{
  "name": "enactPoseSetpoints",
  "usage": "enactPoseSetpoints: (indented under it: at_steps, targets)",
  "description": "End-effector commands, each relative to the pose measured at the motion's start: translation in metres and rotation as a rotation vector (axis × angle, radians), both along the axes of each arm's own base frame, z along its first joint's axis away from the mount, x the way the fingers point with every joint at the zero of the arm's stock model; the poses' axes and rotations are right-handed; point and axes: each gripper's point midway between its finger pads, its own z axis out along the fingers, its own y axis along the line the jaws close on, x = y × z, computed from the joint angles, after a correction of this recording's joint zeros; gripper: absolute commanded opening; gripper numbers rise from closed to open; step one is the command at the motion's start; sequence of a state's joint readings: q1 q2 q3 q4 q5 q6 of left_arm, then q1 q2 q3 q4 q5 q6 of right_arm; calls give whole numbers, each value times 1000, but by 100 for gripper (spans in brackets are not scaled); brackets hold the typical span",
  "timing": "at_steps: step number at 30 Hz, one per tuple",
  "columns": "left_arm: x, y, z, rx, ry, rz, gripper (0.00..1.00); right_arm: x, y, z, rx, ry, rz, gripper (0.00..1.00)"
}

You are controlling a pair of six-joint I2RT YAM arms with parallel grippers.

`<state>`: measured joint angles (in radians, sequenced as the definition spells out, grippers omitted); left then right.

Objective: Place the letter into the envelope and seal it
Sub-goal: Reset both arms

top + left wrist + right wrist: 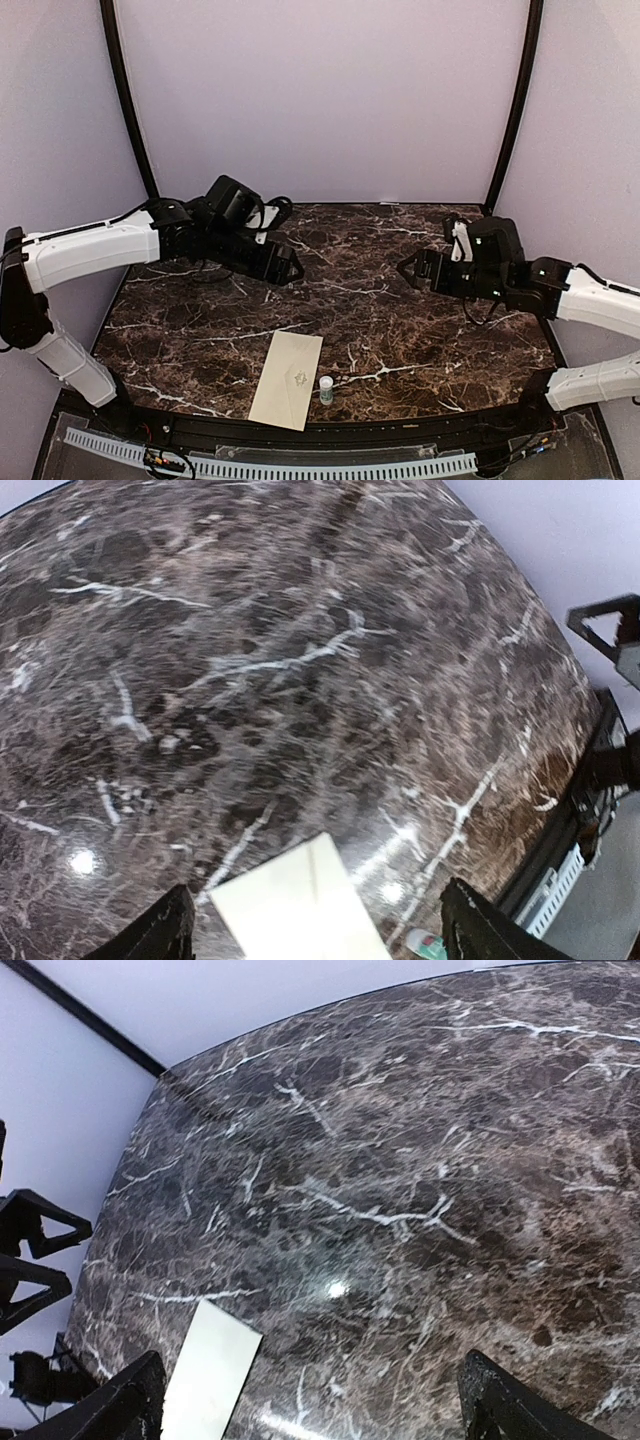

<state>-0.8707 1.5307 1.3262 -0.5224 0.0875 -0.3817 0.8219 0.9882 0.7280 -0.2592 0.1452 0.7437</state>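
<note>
**A:** Item one, the envelope (287,378). Where do you have it?

**B:** It lies flat on the bench (400,340) at the middle of the near edge, long side running away from you and a little tilted. The faint emblem faces up. No flap stands open that I can see. A small bottle (326,390) with a white cap stands just beside its right side.

**A:** Item two, the letter?

**B:** No loose sheet shows in any view. Whether one is already inside the envelope cannot be told from here.

**A:** Item three, your pincers?

**B:** The left pincer (297,268) is spread wide and holds nothing. It hangs over the left half of the bench, well apart from the envelope. The right pincer (405,270) is also wide and holds nothing, over the right half, facing the left one.

**A:** Step in hand?

**B:** By my judgement you are either at the very start or at the close, as neither arm is engaged. Your next move calls for checking the flap: if it is unsealed, bring one pincer down to pin the envelope and press the flap with the other.
</note>
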Motion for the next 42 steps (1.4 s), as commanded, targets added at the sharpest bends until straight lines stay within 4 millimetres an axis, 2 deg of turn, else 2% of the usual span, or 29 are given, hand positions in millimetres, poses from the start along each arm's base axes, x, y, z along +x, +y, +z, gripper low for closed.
enactPoseSetpoints:
  at_steps: [1,2,3,4,5,6,7,8,9,10,11,12,13,14,15,16,17,18,19,23,27,32,38,40,42]
  targets:
    - [69,80,8,-120,-115,273,84,38,-21,-12,-55,-13,-10,99]
    - [80,94,29,-200,-173,308,84,50,-33,-14,-61,-16,-39,99]
    - [96,134,12,-202,-156,421,84,60,-45,-14,-74,-29,-68,99]
    - [103,151,30,-269,-217,460,84,68,-56,-13,-78,-41,-84,99]
    - [114,191,32,-306,-265,564,86,75,-68,-10,-84,-62,-99,99]
    - [113,213,14,-298,-254,619,87,82,-82,-8,-87,-80,-129,99]
    - [121,252,28,-338,-329,716,88,88,-96,-4,-84,-105,-153,99]
    - [119,286,12,-323,-331,808,89,94,-111,-2,-77,-125,-183,98]
    - [118,301,21,-346,-384,853,91,98,-126,2,-69,-150,-217,99]
    - [113,333,5,-326,-385,950,93,101,-140,6,-58,-179,-249,99]
    - [110,351,14,-324,-456,1013,96,103,-154,7,-56,-205,-280,99]
    - [102,364,-3,-297,-457,1061,97,104,-165,13,-54,-250,-314,99]
    - [98,379,10,-285,-549,1120,98,105,-178,15,-64,-288,-355,99]
    - [91,384,-6,-247,-555,1134,99,104,-186,23,-74,-347,-388,99]
    - [87,389,9,-261,-641,1144,99,102,-194,27,-91,-397,-421,99]
    - [80,389,-5,-226,-644,1134,99,97,-200,24,-111,-437,-444,99]
    - [76,390,9,-245,-727,1126,99,93,-204,28,-125,-492,-462,99]
    - [67,389,2,-212,-756,1107,99,88,-209,29,-147,-539,-486,99]
    - [64,390,10,-213,-817,1100,99,82,-215,31,-168,-586,-508,99]
    - [47,394,-13,-123,-877,1089,99,69,-228,21,-205,-675,-575,99]
    - [45,395,-35,-56,-862,1070,99,54,-236,4,-234,-745,-615,99]
    - [54,391,-42,-63,-831,1046,99,47,-242,-2,-259,-754,-643,99]
    - [56,387,-45,-61,-818,1018,99,45,-244,3,-251,-773,-662,99]
    - [56,385,-44,-67,-826,1005,99,42,-245,-9,-261,-748,-659,99]
    - [56,386,-43,-67,-829,1013,99,42,-246,-10,-263,-745,-666,99]
